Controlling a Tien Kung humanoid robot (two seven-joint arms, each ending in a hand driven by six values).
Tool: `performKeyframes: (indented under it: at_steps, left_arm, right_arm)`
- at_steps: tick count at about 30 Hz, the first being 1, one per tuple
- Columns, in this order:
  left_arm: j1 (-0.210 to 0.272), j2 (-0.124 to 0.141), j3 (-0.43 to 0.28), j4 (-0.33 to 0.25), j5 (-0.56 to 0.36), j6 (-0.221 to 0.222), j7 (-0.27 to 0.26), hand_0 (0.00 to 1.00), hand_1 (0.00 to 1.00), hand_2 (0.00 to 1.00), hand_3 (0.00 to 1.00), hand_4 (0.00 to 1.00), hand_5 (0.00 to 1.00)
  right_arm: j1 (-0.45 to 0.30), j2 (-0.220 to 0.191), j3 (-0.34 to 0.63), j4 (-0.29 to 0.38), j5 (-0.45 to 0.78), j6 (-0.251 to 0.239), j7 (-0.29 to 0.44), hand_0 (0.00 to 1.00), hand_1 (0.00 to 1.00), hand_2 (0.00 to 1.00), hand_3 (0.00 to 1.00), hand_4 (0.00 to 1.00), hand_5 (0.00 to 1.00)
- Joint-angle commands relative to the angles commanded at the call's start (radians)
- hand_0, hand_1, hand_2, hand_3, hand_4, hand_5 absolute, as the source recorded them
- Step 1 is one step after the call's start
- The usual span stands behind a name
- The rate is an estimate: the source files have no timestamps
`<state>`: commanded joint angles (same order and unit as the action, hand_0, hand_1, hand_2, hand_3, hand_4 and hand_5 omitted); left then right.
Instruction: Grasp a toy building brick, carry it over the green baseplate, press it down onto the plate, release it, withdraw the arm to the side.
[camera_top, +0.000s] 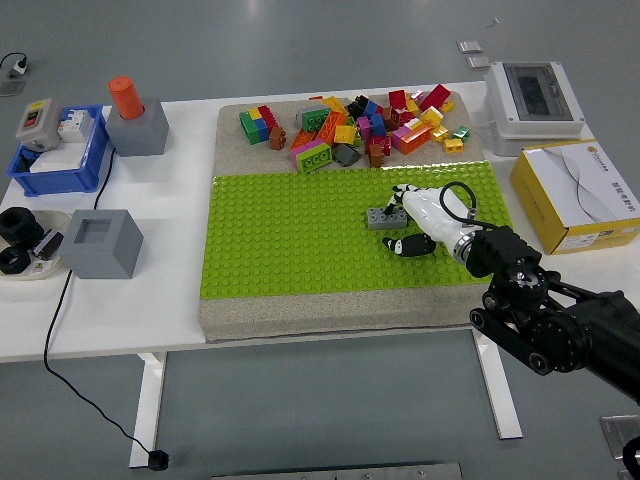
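Head view: the right hand (412, 222) has a fingertip on top of a grey brick (386, 217), thumb clear in front of it, pressing it on the green baseplate (290, 240); the loose brick pile (355, 125) lies at 12 o'clock.

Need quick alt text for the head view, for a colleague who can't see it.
The robot's right hand presses on a grey brick on the green baseplate. A heap of loose coloured bricks lies behind the plate on the white table.
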<state>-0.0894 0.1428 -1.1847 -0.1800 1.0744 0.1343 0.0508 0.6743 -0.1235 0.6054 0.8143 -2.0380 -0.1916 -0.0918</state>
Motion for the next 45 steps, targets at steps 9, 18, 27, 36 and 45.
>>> performKeyframes:
  at_steps: [9,18,27,36,45]
  left_arm:
    - [0.000,0.000,0.003,0.000,-0.006,0.000,0.000,0.655,0.603,0.584,0.668,0.635,0.252]
    - [0.010,0.000,0.011,0.000,-0.022,-0.002,0.001,0.656,0.602,0.584,0.669,0.635,0.252]
    - [0.004,0.003,0.023,0.000,-0.028,-0.006,-0.001,0.655,0.604,0.585,0.668,0.635,0.252]
    - [-0.010,0.011,0.007,0.000,0.014,-0.008,0.009,0.656,0.603,0.585,0.669,0.635,0.253]
    - [-0.019,0.000,-0.008,0.000,0.055,-0.011,0.015,0.656,0.603,0.586,0.669,0.635,0.252]
  right_arm:
    - [0.001,0.002,-0.008,-0.001,0.000,-0.002,0.002,0.463,0.784,0.939,0.656,0.725,0.423]
    - [-0.014,-0.053,0.043,0.133,0.074,-0.034,0.024,0.429,0.733,0.900,0.658,0.718,0.413]
    - [-0.123,-0.132,0.214,0.348,0.253,-0.089,0.092,0.431,0.719,0.873,0.662,0.715,0.409]
    - [-0.359,-0.167,0.426,0.470,0.549,-0.249,0.277,0.445,0.691,0.787,0.662,0.710,0.403]
    - [-0.487,-0.107,0.596,0.452,0.880,-0.314,0.485,0.359,0.530,0.652,0.641,0.684,0.382]
